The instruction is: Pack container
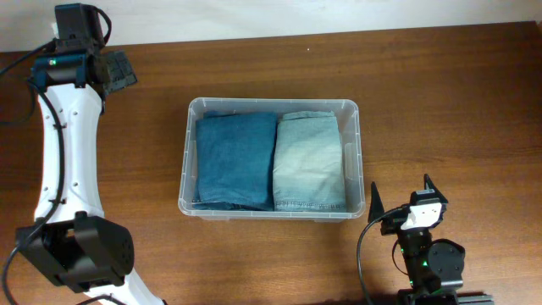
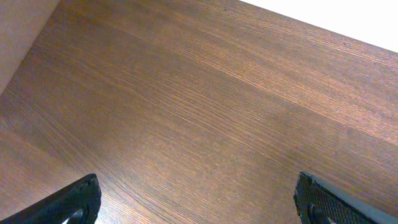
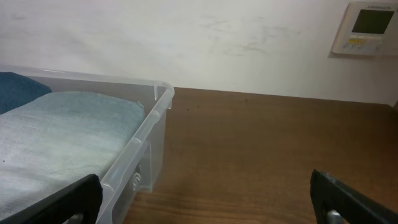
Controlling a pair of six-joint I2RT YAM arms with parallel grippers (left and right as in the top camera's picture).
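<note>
The wooden table point(image 1: 440, 102) carries the container point(image 1: 188, 161), with two folded jeans point(image 1: 271, 161) inside. The left gripper point(image 1: 123, 74), well left of it, and the right gripper point(image 1: 400, 193), near its corner, are both spread.

The right end effector point(image 3: 204, 190) hung with its jaws spread wide and nothing between them, its two dark fingers point(image 3: 56, 204) showing only at the bottom corners of the view, low over the brown wooden surface point(image 3: 261, 143). At the left stood the clear container point(image 3: 149, 124), its rimmed far corner in view, with a pale blue folded cloth point(image 3: 62, 130) lying inside up to about the rim and a darker blue cloth point(image 3: 18, 87) just beyond it. Behind ran a white wall point(image 3: 186, 43), with a small control panel point(image 3: 370, 28) mounted at the upper right.
</note>
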